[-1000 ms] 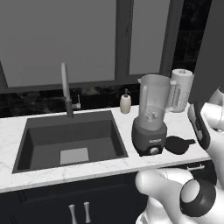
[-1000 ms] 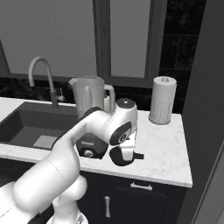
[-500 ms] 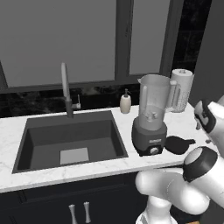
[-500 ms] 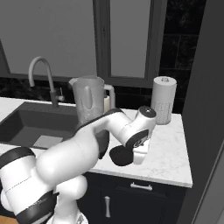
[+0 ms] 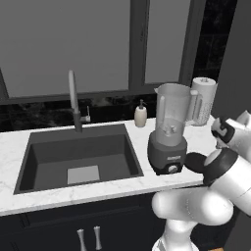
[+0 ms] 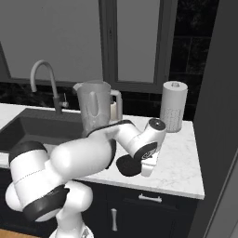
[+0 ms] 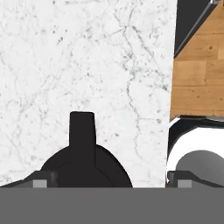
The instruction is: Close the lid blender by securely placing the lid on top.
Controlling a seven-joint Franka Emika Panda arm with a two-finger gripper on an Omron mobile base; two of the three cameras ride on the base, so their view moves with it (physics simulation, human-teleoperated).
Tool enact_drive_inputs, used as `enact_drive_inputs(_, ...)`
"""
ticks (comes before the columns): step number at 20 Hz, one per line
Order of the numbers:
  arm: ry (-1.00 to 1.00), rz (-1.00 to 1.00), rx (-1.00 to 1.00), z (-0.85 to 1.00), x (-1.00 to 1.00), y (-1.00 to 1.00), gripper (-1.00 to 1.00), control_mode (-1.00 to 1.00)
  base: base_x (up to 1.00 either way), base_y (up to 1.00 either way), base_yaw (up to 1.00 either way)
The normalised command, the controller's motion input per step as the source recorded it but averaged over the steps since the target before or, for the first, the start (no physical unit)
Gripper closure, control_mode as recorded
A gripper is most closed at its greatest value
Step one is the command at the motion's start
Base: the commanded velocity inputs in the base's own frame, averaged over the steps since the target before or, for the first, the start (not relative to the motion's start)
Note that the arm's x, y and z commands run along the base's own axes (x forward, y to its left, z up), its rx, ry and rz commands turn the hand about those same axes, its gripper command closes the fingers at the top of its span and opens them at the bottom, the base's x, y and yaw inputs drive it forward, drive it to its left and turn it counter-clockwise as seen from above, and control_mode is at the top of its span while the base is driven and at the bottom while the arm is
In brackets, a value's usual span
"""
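Lid (image 7: 85,164) lies flat on the marble bench (image 7: 87,65), just right of the blender (image 5: 170,131), whose jar mouth stands uncovered. Over the last second the arm has swung rightward and lower, bringing the end effector (image 7: 107,183) above the lid; its two fingertips now stand apart, one over the lid's left edge and the other past its right edge, gripping nothing. Judgement: approach is nearly complete, and pickup has not begun.
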Motion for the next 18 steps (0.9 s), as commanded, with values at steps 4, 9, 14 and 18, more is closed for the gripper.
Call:
enact_drive_inputs(4, 0.03, -0.02, 0.00, -0.12, 0.27, 0.00, -1.00, -1.00, 0.00, 0.00, 0.00)
enact_drive_inputs(9, 0.06, 0.00, 0.00, -0.18, 0.35, 0.00, -1.00, -1.00, 0.00, 0.00, 0.00)
enact_drive_inputs(14, 0.00, 0.00, 0.00, -0.24, 0.20, -0.01, -1.00, -1.00, 0.00, 0.00, 0.00)
enact_drive_inputs(18, 0.00, 0.00, 0.00, -0.30, 0.00, -0.01, -1.00, -1.00, 0.00, 0.00, 0.00)
